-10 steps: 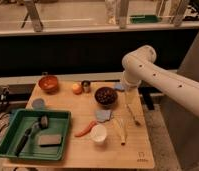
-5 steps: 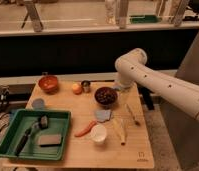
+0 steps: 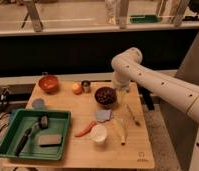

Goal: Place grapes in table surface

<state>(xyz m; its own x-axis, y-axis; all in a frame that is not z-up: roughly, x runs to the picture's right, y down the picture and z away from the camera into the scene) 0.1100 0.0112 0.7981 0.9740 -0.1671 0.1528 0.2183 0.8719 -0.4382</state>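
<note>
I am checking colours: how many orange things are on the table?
3: bowl far left, round fruit beside it, carrot near the white cup. None seems hidden. Gripper hangs right of the grapes.

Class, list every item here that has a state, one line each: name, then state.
Dark reddish-purple grape cluster: at rest, not lifted.
Robot's two-finger gripper: raised, well above the table.
Green plastic tray: holds a brush and a sponge.
White cup: upright, open top.
Light tan wooden table surface: bearing all these.
</note>
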